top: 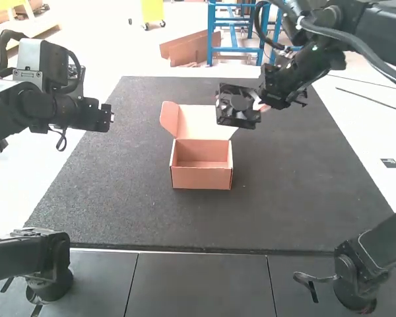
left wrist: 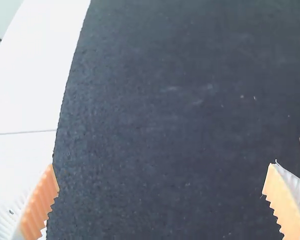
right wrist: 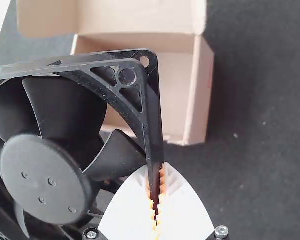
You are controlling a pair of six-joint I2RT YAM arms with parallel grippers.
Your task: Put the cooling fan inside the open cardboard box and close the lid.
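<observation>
**Left.** The left fingers (top: 107, 116), white, ribbed and orange-padded, were spread wide and held nothing. They hung over the black textured mat (top: 119, 191) covering the desk, at about 10 o'clock from the box.

**Centre.** The small brown cardboard box (top: 201, 177) stood upright on the mat, open at the top. Its lid flap (top: 185, 119) was tipped back toward 11 o'clock.

**Right.** The black square-framed plastic cooling fan (top: 237, 107) was held tilted above the mat, at about 1 o'clock from the box and just beside the lid flap. The right fingers (top: 270, 98) were closed on the fan's frame at its 3 o'clock edge. In the right wrist view the orange pads (right wrist: 151, 192) pinched the thin frame wall, with the box beyond.
</observation>
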